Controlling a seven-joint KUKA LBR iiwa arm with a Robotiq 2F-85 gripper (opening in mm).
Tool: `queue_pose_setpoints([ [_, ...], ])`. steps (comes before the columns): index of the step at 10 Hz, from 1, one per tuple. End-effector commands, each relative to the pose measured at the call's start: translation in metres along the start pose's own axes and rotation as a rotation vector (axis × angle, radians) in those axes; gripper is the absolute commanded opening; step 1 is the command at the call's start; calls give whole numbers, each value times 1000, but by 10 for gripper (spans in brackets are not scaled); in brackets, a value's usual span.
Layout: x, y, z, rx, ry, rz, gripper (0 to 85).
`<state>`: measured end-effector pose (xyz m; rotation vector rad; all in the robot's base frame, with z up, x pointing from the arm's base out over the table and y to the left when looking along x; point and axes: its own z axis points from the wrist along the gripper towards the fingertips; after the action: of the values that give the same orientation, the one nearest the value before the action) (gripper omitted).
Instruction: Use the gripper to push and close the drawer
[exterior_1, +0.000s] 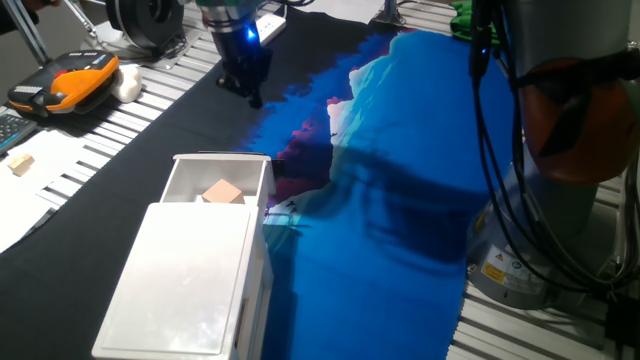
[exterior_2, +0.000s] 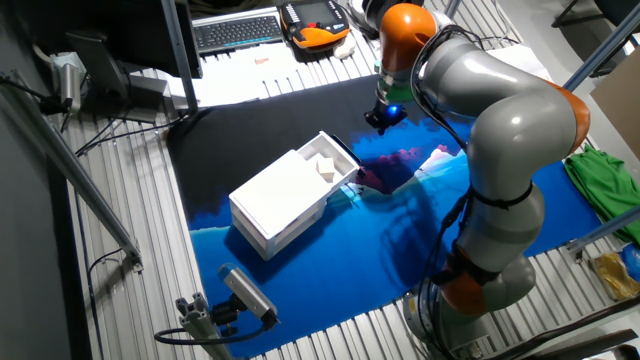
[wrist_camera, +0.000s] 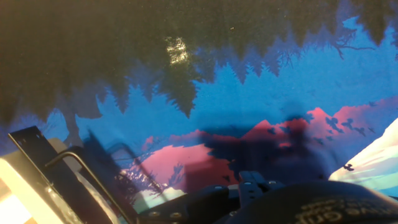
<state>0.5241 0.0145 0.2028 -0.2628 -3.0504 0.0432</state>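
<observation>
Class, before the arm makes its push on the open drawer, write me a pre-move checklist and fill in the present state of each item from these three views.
1. Drawer is open and needs pushing: ok, it sticks out of the white casing.
2. Hand is on the drawer's open-end side: ok, it hangs beyond the drawer front, apart from it.
3. Hand is touching the drawer front: not ok, a gap of dark cloth lies between them.
4. Nothing lies on the cloth between hand and drawer: ok.
5. Contents sit below the drawer rim: cannot tell; a tan block lies inside.
6. Fingers closed for pushing: ok, they are shut.
</observation>
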Motion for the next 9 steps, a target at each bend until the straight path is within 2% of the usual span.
queue_pose_setpoints([
  [1,1,2,1,0,0,4,0],
  [4,3,6,4,-4,-1,9,0],
  [9,-1,11,19,-13,-16,15,0],
])
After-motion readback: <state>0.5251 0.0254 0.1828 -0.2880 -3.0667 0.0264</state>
